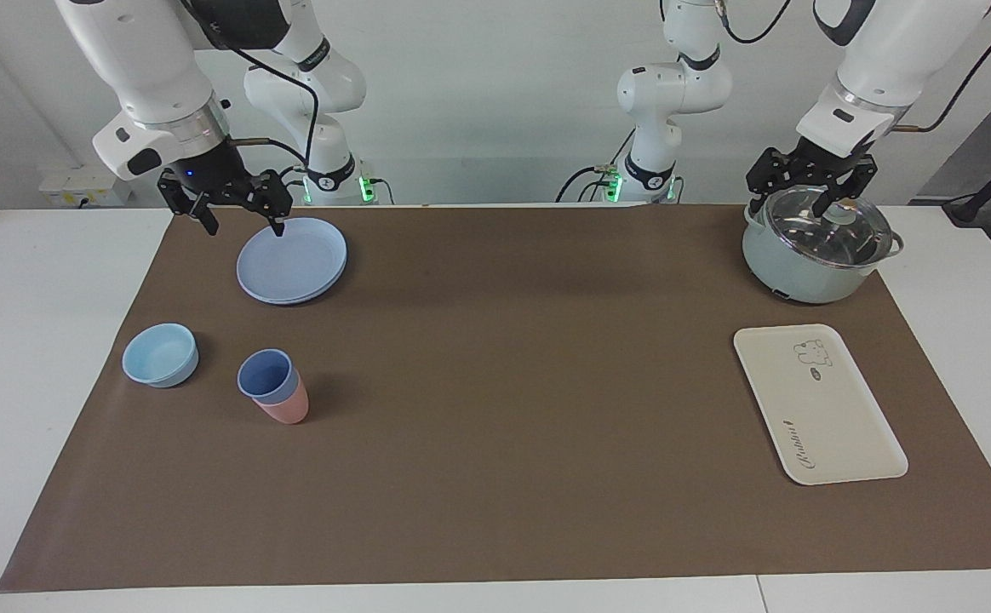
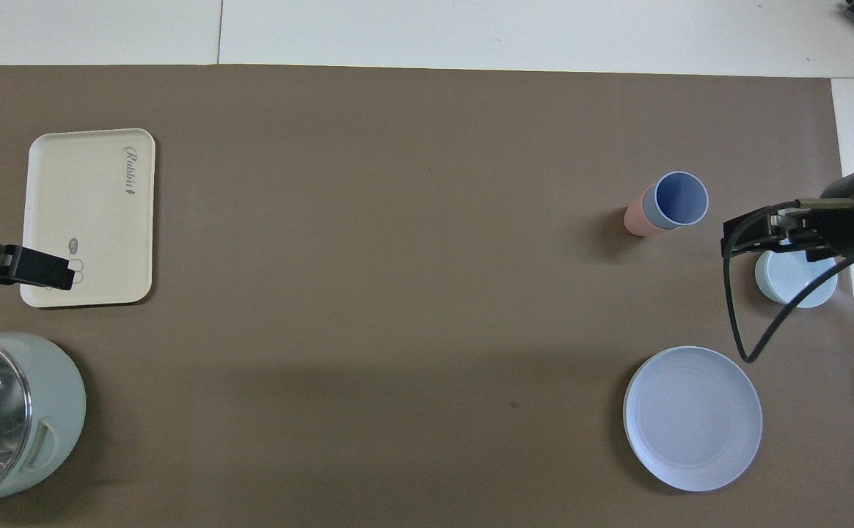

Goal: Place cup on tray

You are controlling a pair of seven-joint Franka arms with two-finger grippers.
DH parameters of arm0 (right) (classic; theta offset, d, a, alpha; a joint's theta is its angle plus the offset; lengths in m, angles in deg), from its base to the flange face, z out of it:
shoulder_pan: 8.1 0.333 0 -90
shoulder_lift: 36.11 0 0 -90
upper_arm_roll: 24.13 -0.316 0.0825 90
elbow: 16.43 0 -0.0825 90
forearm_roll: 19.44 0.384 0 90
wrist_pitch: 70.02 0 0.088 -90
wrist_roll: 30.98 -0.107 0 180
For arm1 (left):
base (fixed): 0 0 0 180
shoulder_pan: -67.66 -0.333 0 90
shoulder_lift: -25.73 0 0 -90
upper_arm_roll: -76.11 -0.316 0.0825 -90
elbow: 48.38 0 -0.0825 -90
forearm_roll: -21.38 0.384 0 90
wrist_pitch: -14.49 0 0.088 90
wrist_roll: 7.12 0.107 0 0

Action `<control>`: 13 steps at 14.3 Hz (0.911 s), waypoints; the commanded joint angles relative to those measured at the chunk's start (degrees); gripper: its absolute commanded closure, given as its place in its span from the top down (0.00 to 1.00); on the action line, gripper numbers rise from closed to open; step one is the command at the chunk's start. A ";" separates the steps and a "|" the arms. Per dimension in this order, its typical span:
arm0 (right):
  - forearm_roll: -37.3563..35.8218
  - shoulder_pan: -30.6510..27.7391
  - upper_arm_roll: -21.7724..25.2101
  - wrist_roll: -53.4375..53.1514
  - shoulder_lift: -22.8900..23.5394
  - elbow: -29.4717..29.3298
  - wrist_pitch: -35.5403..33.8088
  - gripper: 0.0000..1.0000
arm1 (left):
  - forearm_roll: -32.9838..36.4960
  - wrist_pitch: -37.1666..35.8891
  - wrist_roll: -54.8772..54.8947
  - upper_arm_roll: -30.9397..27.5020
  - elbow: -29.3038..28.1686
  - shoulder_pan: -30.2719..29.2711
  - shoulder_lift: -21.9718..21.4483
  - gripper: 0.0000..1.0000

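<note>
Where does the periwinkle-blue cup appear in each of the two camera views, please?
Facing view: the blue cup is lower left, nested in the pink tumbler, beside the light-blue bowl.
Overhead view: the blue cup is upper right, in the same pink tumbler.
Shared landmark: the round blue plate, nearer to the robots than the cup.

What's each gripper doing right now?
Left gripper: open, empty, high over the table.
Right gripper: open, empty, high over the table.
</note>
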 commanded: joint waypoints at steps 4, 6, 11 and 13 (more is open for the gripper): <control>-0.17 -0.40 -0.19 0.80 -1.25 1.21 -0.14 1.00 | -0.63 -0.43 -0.23 0.24 -0.90 -0.62 -1.13 1.00; -0.08 -0.40 -0.19 0.89 -1.25 1.29 -0.14 1.00 | -0.63 -0.43 -0.23 0.24 -0.90 -0.62 -1.13 1.00; 0.10 -0.40 -0.27 -4.53 -1.08 1.65 2.05 0.97 | -0.63 -0.43 -0.23 0.24 -0.90 -0.62 -1.13 1.00; 1.23 -1.54 -0.01 -9.29 0.15 1.12 4.07 0.96 | -0.63 -0.43 -0.23 0.24 -0.90 -0.62 -1.13 1.00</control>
